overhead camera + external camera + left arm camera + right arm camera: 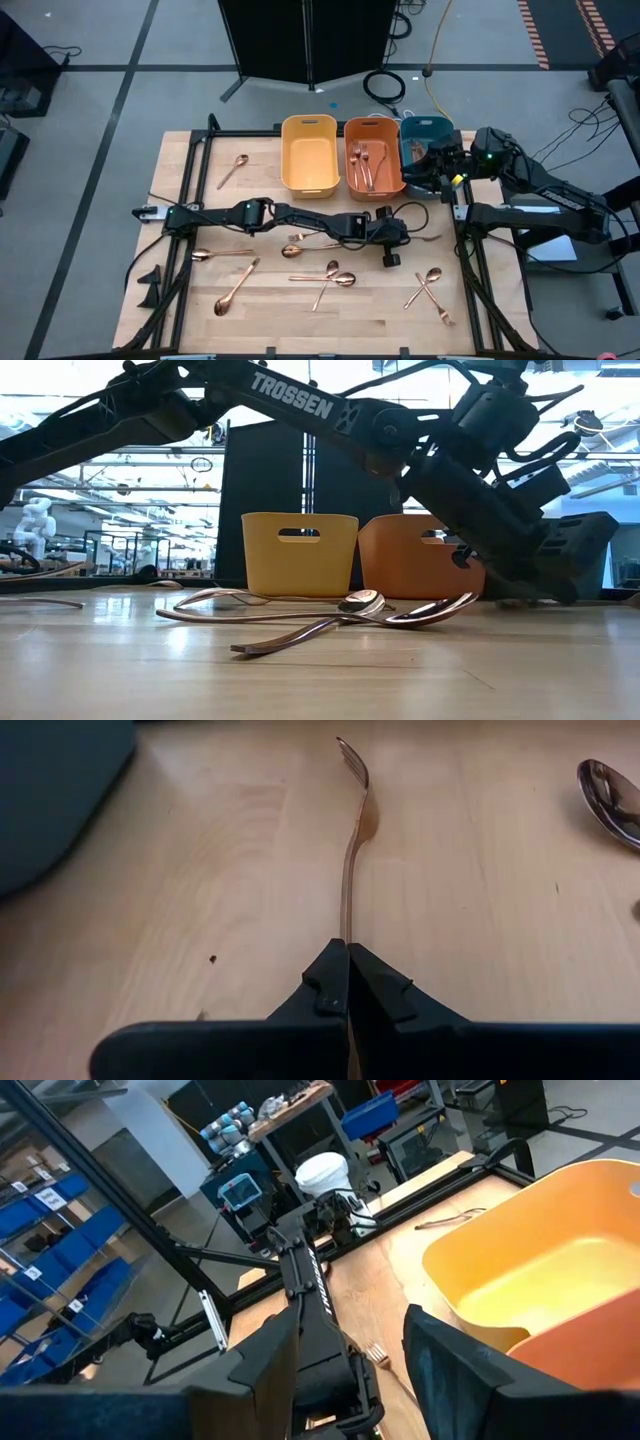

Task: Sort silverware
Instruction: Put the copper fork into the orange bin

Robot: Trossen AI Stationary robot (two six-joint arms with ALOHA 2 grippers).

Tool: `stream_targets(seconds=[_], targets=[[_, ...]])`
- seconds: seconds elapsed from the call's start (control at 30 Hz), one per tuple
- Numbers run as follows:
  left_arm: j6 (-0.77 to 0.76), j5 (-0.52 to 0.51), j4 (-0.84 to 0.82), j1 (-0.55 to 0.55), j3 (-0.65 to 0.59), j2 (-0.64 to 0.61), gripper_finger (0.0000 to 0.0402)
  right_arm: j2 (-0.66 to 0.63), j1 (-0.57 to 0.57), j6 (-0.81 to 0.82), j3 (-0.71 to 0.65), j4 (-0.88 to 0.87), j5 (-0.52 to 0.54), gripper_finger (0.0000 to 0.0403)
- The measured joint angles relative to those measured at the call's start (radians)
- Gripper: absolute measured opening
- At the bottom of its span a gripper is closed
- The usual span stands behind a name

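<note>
**Silverware mid-sort on the wooden surface**

Silverware lies scattered: a lone spoon (233, 171) far left, more spoons (330, 277) along the surface's (190, 310) near side. The yellow bin (309, 152) stands beside the orange bin (374, 155), which holds several pieces. The left pincer (393, 240) is clamped tight on a fork's (352, 830) handle. At right, the right pincer (350, 1360) hangs over the teal bin (425, 132), fingers spread.

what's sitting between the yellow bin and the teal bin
The orange bin, holding a few forks, sits between the yellow bin and teal bin; the high view shows it.
</note>
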Motion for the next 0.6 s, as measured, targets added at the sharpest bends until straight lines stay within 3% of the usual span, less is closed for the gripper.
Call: stream_targets(seconds=[0.6], targets=[[-0.004, 0.032, -0.024, 0.001, 0.0, -0.002, 0.0, -0.001, 0.0, -0.01, 0.0, -0.01, -0.001, 0.0169]])
